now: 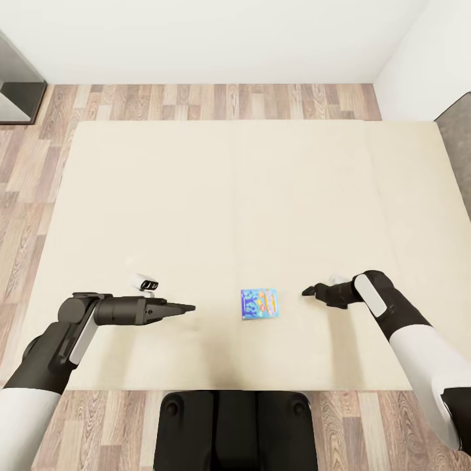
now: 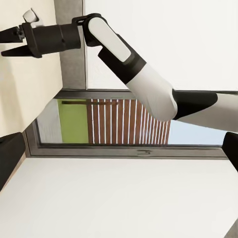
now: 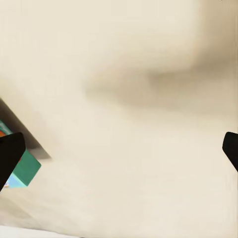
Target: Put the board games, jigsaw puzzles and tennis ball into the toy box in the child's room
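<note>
A small blue board game [image 1: 260,304] lies flat on the beige mattress of the bed [image 1: 196,196], near its front edge. My left gripper [image 1: 188,307] hovers to the left of the box and points at it, open, with nothing between its fingers [image 2: 9,158]. On the other side of the box, a short way off, my right gripper [image 1: 306,292] points back at it, open and empty. The left wrist view shows the right gripper [image 2: 11,42] with its fingers apart. A teal corner of the board game [image 3: 26,169] shows beside one of the right fingers [image 3: 9,156].
Wooden floor [image 1: 216,101] surrounds the bed. A grey headboard [image 1: 458,144] runs along the right side. Dark furniture [image 1: 16,85] stands at the far left. A window [image 2: 119,121] is in the wall behind my right arm.
</note>
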You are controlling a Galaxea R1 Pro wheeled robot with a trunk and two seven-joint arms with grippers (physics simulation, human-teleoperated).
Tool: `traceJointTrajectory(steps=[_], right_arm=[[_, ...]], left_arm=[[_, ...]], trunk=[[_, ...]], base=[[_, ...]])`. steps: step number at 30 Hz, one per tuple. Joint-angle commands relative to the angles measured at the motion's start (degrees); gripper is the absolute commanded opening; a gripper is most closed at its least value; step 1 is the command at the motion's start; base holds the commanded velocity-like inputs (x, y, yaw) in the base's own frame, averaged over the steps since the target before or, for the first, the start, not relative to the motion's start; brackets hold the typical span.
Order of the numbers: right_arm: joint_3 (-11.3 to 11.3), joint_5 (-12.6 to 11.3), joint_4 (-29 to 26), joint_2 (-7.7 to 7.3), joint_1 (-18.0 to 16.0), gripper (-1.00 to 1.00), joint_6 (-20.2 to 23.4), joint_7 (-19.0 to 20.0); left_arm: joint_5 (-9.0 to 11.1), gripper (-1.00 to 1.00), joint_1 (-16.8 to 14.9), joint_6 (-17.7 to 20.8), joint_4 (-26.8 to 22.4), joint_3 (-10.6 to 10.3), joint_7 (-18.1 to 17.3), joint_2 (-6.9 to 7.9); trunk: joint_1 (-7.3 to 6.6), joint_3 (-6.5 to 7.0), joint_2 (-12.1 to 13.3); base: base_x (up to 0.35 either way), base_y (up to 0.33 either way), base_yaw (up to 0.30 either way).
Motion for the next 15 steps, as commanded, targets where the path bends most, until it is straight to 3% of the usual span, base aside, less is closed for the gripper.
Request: traceJointTrajectory(steps=[1,15], right_arm=[[0.20,0.42,-0.05,-0.04,-0.03,1.00,0.14,0.36],[0.21,0.51,-0.11,-0.11,-0.01,1.00,0.15,0.34]], left_arm=[[0.05,1.00,-0.03,0.61,0.00,-0.11,-0.20,0.05],[0.05,1.00,-0.03,0.61,0.00,-0.11,-0.20,0.05]], trunk=[[0.03,-0.06,-0.09],[0.03,-0.06,-0.09]], base=[[0.000,0.000,0.000],[0.000,0.000,0.000]])
